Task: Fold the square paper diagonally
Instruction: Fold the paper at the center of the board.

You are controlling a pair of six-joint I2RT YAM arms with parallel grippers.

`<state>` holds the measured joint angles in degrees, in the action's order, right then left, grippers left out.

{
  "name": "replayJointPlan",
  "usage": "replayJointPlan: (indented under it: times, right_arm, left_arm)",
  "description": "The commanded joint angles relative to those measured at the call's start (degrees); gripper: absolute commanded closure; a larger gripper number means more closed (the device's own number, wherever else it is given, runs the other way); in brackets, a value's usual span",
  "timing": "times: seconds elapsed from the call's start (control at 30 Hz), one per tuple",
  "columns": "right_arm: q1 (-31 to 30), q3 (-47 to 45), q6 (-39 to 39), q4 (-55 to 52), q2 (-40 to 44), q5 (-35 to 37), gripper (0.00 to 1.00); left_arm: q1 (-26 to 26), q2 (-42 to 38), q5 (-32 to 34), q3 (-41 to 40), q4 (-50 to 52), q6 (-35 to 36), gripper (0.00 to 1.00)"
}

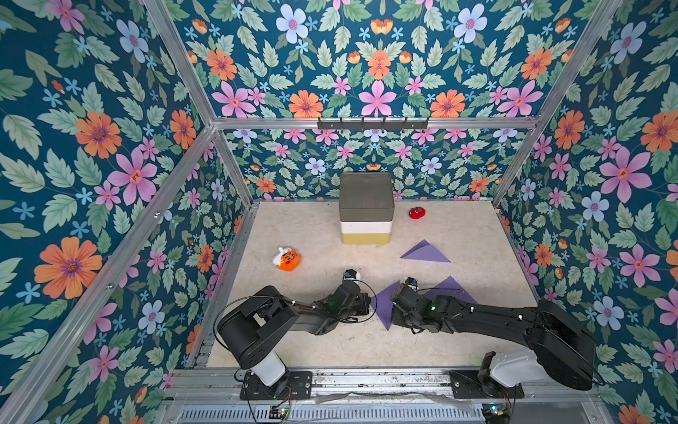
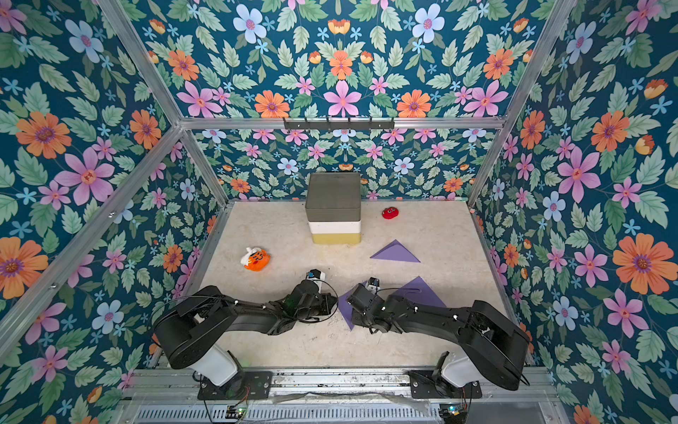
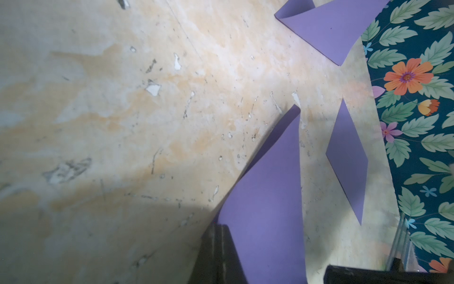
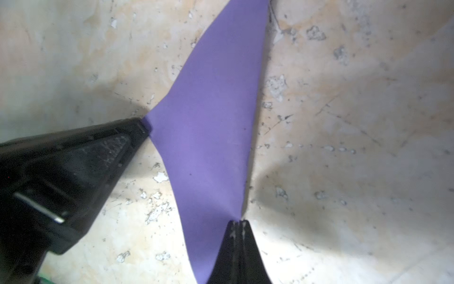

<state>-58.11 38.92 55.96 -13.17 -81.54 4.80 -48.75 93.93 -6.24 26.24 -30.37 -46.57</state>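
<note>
- The only containers are in a stack of tubs [image 1: 366,207] at the back of the table [image 1: 330,345]: grey on top, white in the middle, yellow at the bottom. They are nested closed on one another, so I cannot see inside any of them.
- Nothing loose sits in or on the stack. A red plush toy [image 1: 417,212] lies just beside it, and an orange plush toy [image 1: 287,258] lies well apart, toward my left.
- My left gripper [image 4: 144,124] has its fingers pressed together, pinching one corner of the square paper [image 4: 208,127].
- My right gripper [image 4: 237,222] also has its fingers pressed tight, and it nips the purple sheet at another point on its edge.
- The square paper bows between my two pinches. In both top views it is at the front middle of the table, between my wrists [image 1: 383,308].
- Two other purple papers lie on the table, out of my grasp: a flat, unfolded square by my right wrist and a folded triangle [image 1: 425,253] farther back.
</note>
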Motion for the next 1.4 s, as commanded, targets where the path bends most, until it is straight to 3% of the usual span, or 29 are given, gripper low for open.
replayJointPlan:
  times: [0.0, 0.23, 0.6, 0.9, 1.07, 1.37]
  right_arm:
    - [-0.23, -1.58, 2.22, 7.56, 0.07, -4.5, 0.99]
    - [-0.82, -2.53, 2.67, 8.12, -2.78, -5.03, 1.0]
    - [-1.13, 0.56, -2.08, -8.48, -4.62, 2.13, 1.0]
    - [-1.08, 0.51, -0.46, -1.07, 2.32, -1.77, 0.99]
    - [-1.21, -0.84, 0.98, 4.37, 1.02, -5.39, 0.99]
    - [-2.42, -0.51, 0.58, 0.02, -4.18, -5.54, 1.0]
  left_arm:
    - [-0.03, 1.32, 1.67, -1.02, 19.63, -0.01, 1.0]
    - [-0.03, 1.48, 1.67, -0.93, 19.65, 0.07, 1.0]
    - [-0.12, 1.53, 2.05, -1.23, 19.56, 0.08, 1.0]
    - [-0.29, 1.01, 2.08, -1.27, 19.72, -0.11, 1.0]
    - [-0.29, 0.92, 2.17, -1.26, 19.82, -0.13, 1.0]
    - [-0.38, 1.17, 2.14, -1.1, 20.01, -0.02, 1.0]
